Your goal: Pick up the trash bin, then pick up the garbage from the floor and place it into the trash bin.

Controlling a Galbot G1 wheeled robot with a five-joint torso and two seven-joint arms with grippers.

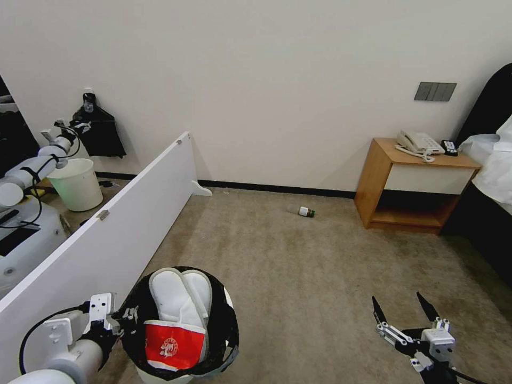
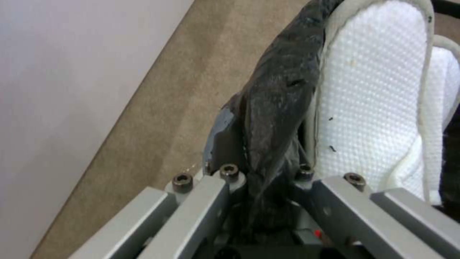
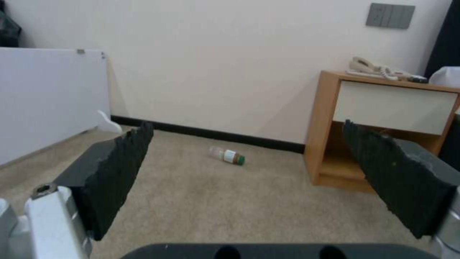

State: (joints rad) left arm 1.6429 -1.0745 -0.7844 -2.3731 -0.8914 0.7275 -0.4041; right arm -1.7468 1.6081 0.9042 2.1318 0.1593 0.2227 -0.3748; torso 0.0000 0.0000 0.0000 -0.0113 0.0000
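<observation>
1. Left gripper (image 1: 127, 316) is clamped on the rim of the bin (image 1: 226, 330), at the bin's left side; in the left wrist view the black bag (image 2: 275, 108) is pinched between its fingers (image 2: 230, 172).
2. Bin: round, white, black liner folded over the rim, low in the head view, just right of the left gripper.
3. Inside the bin: two white slippers (image 1: 181, 298) standing on end, quilted soles w/ grey edging, and a red-and-white packet (image 1: 173, 345) leaning in front of them. Slipper sole sits right beside the pinched bag in the left wrist view (image 2: 373, 108).
4. Right gripper (image 1: 408, 309) is spread wide, holding nothing, hovering over the carpet (image 1: 309, 277), well right of the bin.
5. Bottle (image 1: 306, 212): small, clear, white label, green cap, lying on its side on the carpet, well ahead of the right gripper; in the right wrist view (image 3: 228, 155) it shows between the two black ridged pads (image 3: 120, 169).
6. Nightstand (image 1: 378, 181) is right of the bottle, ahead of the right gripper; white panel (image 1: 106, 234) runs along the left gripper's side.
</observation>
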